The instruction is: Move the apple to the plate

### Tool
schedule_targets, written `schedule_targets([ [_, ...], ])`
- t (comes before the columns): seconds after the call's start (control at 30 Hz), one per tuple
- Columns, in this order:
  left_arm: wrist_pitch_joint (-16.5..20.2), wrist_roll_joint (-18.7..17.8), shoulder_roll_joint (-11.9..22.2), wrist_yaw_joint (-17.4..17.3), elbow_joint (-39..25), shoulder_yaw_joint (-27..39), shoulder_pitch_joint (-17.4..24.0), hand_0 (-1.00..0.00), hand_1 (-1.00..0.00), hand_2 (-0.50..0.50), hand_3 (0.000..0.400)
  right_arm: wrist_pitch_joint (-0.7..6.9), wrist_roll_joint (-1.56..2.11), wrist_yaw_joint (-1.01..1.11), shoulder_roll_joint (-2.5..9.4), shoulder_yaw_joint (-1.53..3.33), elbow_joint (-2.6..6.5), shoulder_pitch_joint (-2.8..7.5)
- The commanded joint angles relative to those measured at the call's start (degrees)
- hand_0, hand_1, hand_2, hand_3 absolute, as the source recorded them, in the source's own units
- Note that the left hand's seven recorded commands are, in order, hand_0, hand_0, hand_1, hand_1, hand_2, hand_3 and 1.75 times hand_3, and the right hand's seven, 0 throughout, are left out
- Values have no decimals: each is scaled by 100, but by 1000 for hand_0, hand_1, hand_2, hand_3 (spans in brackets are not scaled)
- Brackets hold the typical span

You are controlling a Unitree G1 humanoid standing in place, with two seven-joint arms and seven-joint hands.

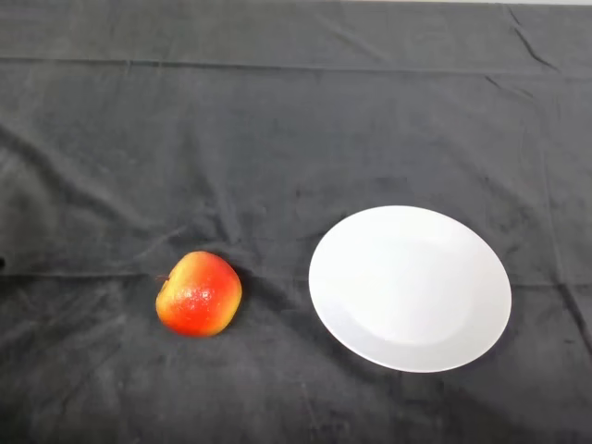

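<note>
A red and yellow apple (199, 293) lies on the dark cloth at the lower left of the head view. To its right, a short gap away, sits a round white plate (410, 288) with nothing on it.
The dark cloth (277, 139) covers the whole table and is creased, with folds running across the back and near the apple.
</note>
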Motion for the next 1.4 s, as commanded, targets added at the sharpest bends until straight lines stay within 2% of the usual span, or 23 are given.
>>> schedule_targets([
  [0.03,-184,139,-119,-50,-347,-172,-146,0,0,0,0,-41,99,1,-108,-20,-34,-58],
  [0.67,-613,825,-533,-194,-410,-730,-120,0,0,0,0,-39,99,-6,-102,-16,-48,-53],
  [1.4,-1243,1507,-1230,-354,-420,-1585,18,0,0,0,0,-37,101,-11,-99,-15,-56,-51],
])
